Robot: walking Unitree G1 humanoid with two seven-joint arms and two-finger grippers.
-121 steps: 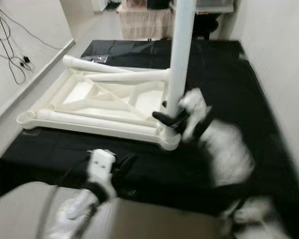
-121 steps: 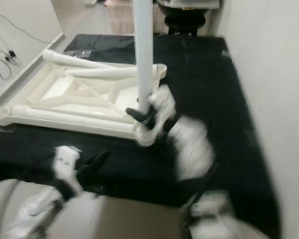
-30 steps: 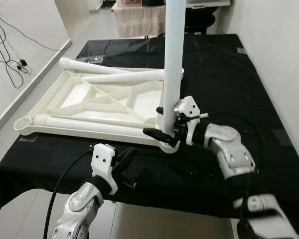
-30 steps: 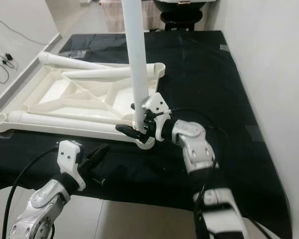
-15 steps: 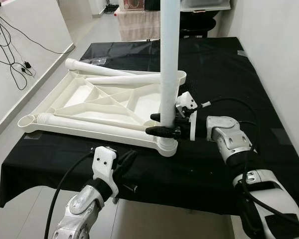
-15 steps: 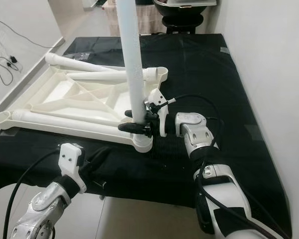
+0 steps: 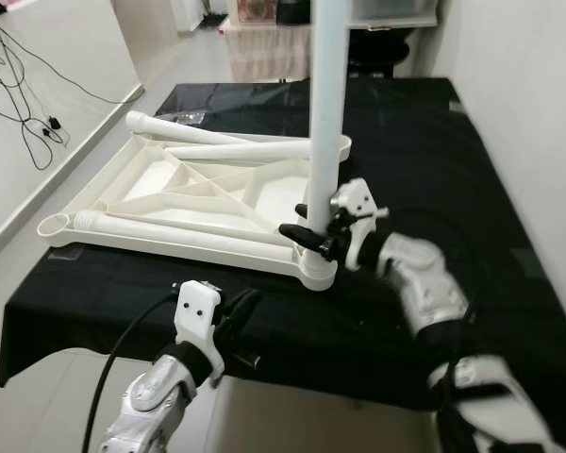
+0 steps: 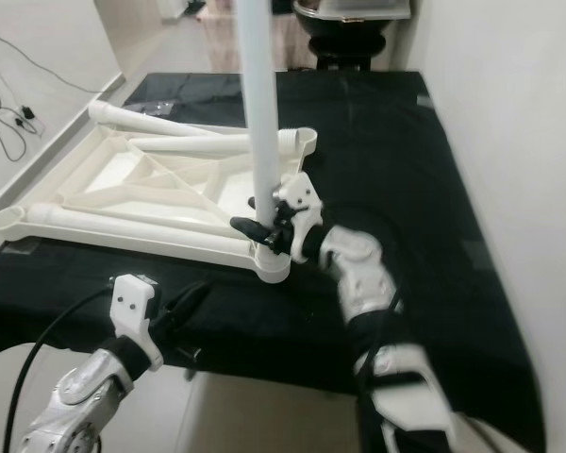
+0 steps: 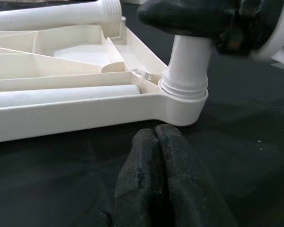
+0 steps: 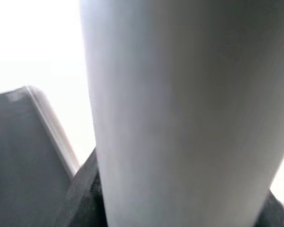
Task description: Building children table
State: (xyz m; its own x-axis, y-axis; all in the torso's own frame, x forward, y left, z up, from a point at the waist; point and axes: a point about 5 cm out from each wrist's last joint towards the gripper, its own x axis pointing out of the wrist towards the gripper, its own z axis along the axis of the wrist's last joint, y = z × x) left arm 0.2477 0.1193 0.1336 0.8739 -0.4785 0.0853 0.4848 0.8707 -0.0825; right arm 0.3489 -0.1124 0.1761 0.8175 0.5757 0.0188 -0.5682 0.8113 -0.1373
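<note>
A white children's table frame (image 7: 189, 189) lies upside down on a black-covered surface. One white leg (image 7: 325, 113) stands upright in the frame's near right corner socket (image 9: 182, 101). My right gripper (image 7: 309, 228) is shut on this leg just above the socket, and the leg (image 10: 180, 118) looms close in the right wrist view. My left gripper (image 7: 238, 313) hovers low at the front edge of the black cover, short of the socket corner. Its fingers (image 9: 156, 142) are pressed together with nothing between them.
More white legs lie along the frame: one at the back (image 7: 184, 130), one beside it (image 7: 236, 149), one along the front (image 7: 170, 229). Cables (image 7: 28, 104) hang against the wall at the left. A white wall (image 7: 538, 113) runs close on the right. Furniture (image 7: 269, 52) stands beyond.
My right forearm has shifted and blurs, with the wrist turned a little around the upright leg while the grip holds. The left arm has hardly moved.
</note>
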